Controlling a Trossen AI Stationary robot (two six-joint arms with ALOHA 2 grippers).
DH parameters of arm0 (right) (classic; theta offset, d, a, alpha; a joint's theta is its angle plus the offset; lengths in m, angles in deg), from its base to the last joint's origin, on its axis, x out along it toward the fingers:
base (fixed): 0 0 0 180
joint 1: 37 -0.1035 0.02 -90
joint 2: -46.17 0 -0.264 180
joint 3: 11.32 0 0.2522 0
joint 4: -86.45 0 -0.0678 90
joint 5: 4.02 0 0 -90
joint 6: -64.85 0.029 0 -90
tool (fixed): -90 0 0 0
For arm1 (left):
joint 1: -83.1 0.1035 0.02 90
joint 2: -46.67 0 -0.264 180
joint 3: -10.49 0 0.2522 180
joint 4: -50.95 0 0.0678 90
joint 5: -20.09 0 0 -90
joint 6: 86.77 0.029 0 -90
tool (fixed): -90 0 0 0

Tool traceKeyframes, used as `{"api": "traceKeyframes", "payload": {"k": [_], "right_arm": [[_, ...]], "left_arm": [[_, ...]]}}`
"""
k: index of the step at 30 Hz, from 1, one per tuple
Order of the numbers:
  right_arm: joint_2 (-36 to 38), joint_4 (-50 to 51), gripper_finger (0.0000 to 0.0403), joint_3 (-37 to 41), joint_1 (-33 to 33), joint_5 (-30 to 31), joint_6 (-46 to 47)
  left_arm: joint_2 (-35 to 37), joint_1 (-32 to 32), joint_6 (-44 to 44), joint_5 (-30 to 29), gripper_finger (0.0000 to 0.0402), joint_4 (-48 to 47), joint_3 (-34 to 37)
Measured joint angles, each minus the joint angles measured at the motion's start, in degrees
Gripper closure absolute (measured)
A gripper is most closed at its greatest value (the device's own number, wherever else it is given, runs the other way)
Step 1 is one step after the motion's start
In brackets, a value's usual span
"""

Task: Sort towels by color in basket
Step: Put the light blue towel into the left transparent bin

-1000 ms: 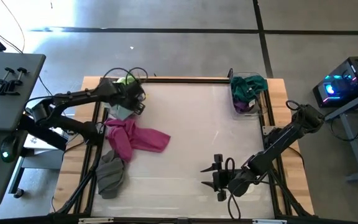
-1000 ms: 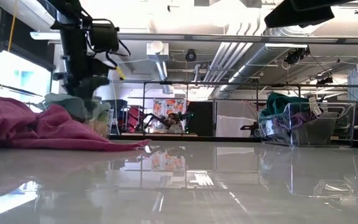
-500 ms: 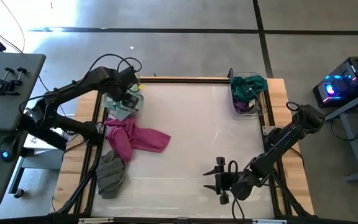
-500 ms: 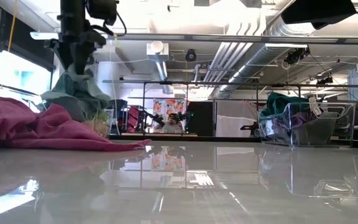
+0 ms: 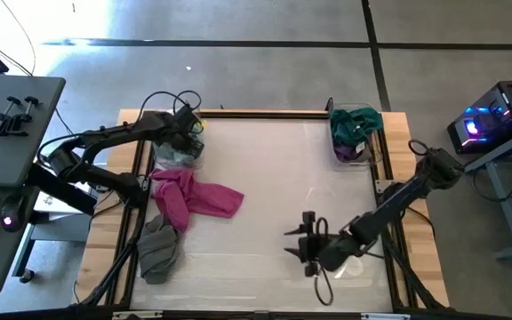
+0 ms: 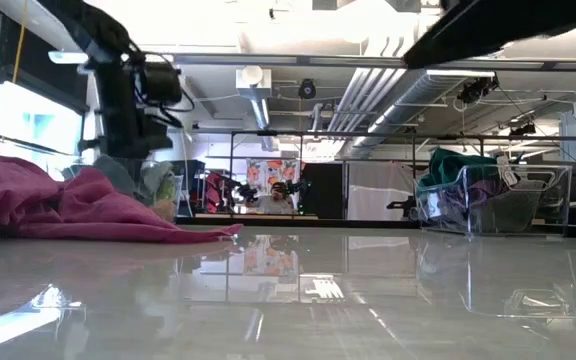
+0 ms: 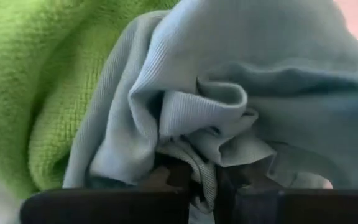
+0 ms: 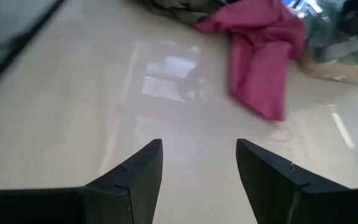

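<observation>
A clear basket [image 5: 169, 160] stands at the table's far left with a mint towel [image 7: 241, 81] lying against a lime green towel [image 7: 42, 93]. My left gripper [image 5: 188, 145] reaches down into it, shut on the mint towel. Just nearer, a magenta towel [image 5: 194, 197] is spread on the table, and a grey-brown towel [image 5: 158, 251] lies crumpled toward the near edge. A second clear basket [image 5: 370, 147] at the far right holds a dark green towel [image 5: 358, 123] over a purple one [image 5: 352, 151]. Above the near right of the table, my right gripper [image 5: 302, 244] stands open and holds nothing. My left gripper pinches a bunched fold of the mint towel [image 7: 197, 165] between its two fingers, several layers together. The fingers come from above, pointing steeply down. The rest of the towel lies slack in the left basket, beside the lime green towel.
The middle and right of the glossy tabletop [image 5: 292, 178] lie bare between the two baskets. Dark frame rails [image 5: 389, 178] run along the table's edges. Cables [image 5: 172, 96] loop above the left arm's wrist.
My left gripper rose over the left basket toward the far edge, with the mint towel drawn up in a peak under it. It has since come down again into the basket, and the towel lies lower.
</observation>
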Motion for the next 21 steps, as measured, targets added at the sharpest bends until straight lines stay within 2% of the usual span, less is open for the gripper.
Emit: {"api": "traceKeyframes", "payload": {"k": [4,9,12,15,21], "right_arm": [[0.00,0.00,0.0203,0.00,3.84,0.01,-4.28],[0.00,1.57,0.0203,0.00,6.23,-1.62,-4.75],[0.00,3.46,0.0203,0.00,5.99,-1.81,-3.32],[0.00,5.01,0.0203,0.00,5.14,-2.06,-3.93],[0.46,10.42,0.0203,0.00,4.18,-2.09,-4.35]], "left_arm": [[-0.71,-0.42,0.82,0.56,0.0375,2.44,1.67],[-0.81,-1.20,1.82,1.73,0.0288,-0.29,1.11],[-0.83,-1.22,-1.96,2.50,0.0229,-5.21,-0.96],[-0.83,-1.23,-5.02,7.25,0.0187,-11.46,-4.09],[-0.81,-2.99,-8.92,8.72,0.0169,-24.22,-12.65]]}}
